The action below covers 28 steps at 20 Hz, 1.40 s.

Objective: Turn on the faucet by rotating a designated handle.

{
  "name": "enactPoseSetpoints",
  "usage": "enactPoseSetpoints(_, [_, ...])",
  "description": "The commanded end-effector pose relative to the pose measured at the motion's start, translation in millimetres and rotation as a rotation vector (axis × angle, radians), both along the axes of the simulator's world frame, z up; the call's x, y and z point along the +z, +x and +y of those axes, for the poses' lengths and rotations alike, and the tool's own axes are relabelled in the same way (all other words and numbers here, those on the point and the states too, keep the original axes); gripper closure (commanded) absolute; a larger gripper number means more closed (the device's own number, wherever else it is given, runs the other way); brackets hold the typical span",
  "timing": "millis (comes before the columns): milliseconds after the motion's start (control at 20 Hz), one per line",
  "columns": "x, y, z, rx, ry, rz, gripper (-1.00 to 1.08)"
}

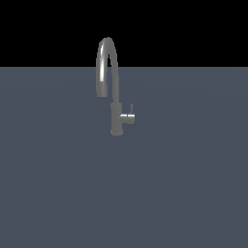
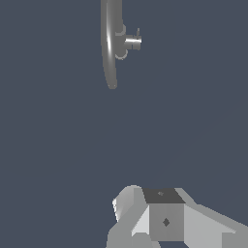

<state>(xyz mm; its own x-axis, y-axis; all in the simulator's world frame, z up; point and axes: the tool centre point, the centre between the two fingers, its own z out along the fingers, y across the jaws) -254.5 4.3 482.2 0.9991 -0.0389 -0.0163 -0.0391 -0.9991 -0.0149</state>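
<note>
Approaching stage: gripper (image 2: 145, 223), jaw state indiscernible, well apart from faucet (image 1: 115, 104). Next move likely requires reaching the handle (image 1: 131, 108) on the exterior view's right of the post.

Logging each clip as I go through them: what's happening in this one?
Nothing is being handled yet. A grey faucet stands alone on a flat grey surface, its handle sticking up from a stub on the exterior view's right of the post. The arm does not appear in the exterior view; the wrist view shows part of the gripper well short of the faucet, so turning the handle has not begun.
</note>
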Motion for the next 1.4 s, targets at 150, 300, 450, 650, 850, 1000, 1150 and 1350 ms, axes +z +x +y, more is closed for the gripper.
enactPoseSetpoints(150, [-0.2, 1.3, 0.2, -0.003, 0.003, 0.003, 1.08])
enactPoseSetpoints(300, [-0.8, 5.2, 0.7, -0.012, 0.012, 0.011, 1.08])
enactPoseSetpoints(450, [-1.8, 11.7, 1.6, -0.027, 0.026, 0.024, 1.08])
enactPoseSetpoints(650, [-4.0, 24.6, 3.1, -0.056, 0.055, 0.050, 1.08])
enactPoseSetpoints(850, [-7.6, 42.4, 4.6, -0.098, 0.096, 0.087, 1.08])
enactPoseSetpoints(1000, [-11.5, 59.2, 5.5, -0.136, 0.134, 0.122, 1.08])
enactPoseSetpoints(1150, [-16.4, 77.3, 5.9, -0.178, 0.175, 0.159, 1.08])
enactPoseSetpoints(1350, [-24.0, 101.8, 5.6, -0.236, 0.232, 0.210, 1.08])
